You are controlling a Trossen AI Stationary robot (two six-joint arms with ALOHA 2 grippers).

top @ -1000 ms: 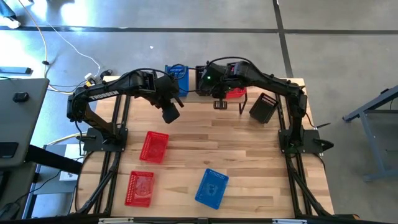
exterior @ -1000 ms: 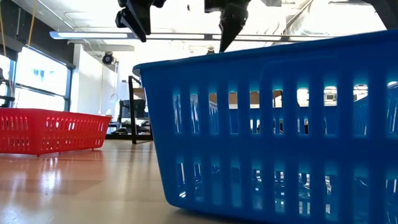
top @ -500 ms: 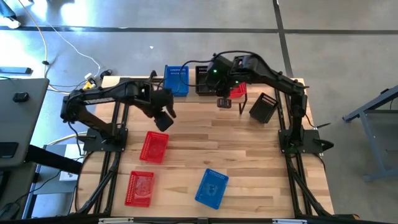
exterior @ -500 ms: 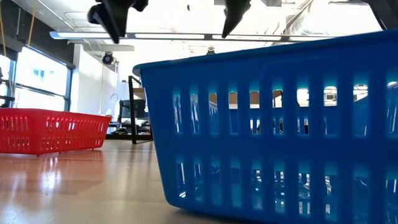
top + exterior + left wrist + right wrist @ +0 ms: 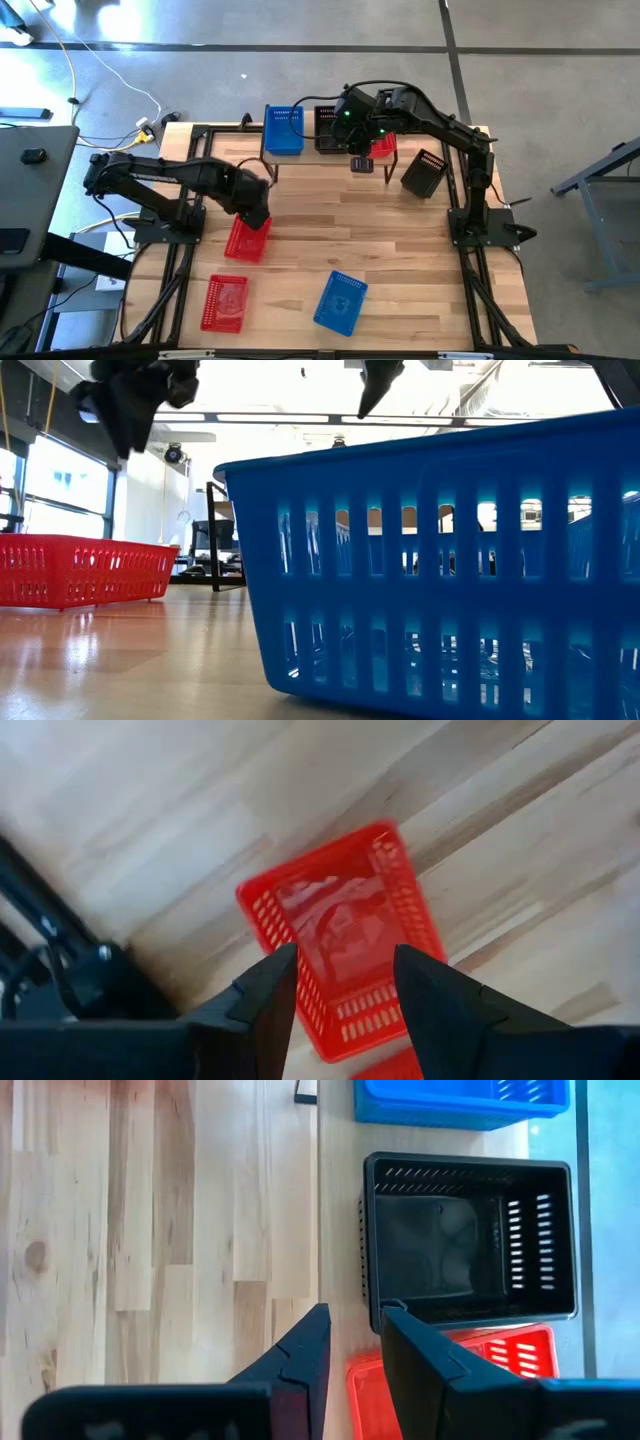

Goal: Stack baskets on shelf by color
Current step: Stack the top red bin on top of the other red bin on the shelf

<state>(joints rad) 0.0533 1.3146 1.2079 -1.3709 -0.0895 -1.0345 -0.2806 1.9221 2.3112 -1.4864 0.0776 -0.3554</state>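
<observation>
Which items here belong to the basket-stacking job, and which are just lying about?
Job items:
- shelf holding a blue basket, a black basket and a red basket
- black basket on the table
- two red baskets and a loose blue basket
- left gripper, open over a red basket
- right gripper by the shelf

Lying about:
- white cables on the floor

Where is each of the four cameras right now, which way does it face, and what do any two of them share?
High view: overhead, straight down on the table; both arms show.
Low view: at tabletop height, behind a blue basket, facing the room; both grippers hang at its top.
Left wrist view: on the left arm, looking down past the open left gripper at a red basket.
Right wrist view: on the right arm, above the shelf's black basket; right gripper in front.
Shared: that red basket shows from overhead too.
</observation>
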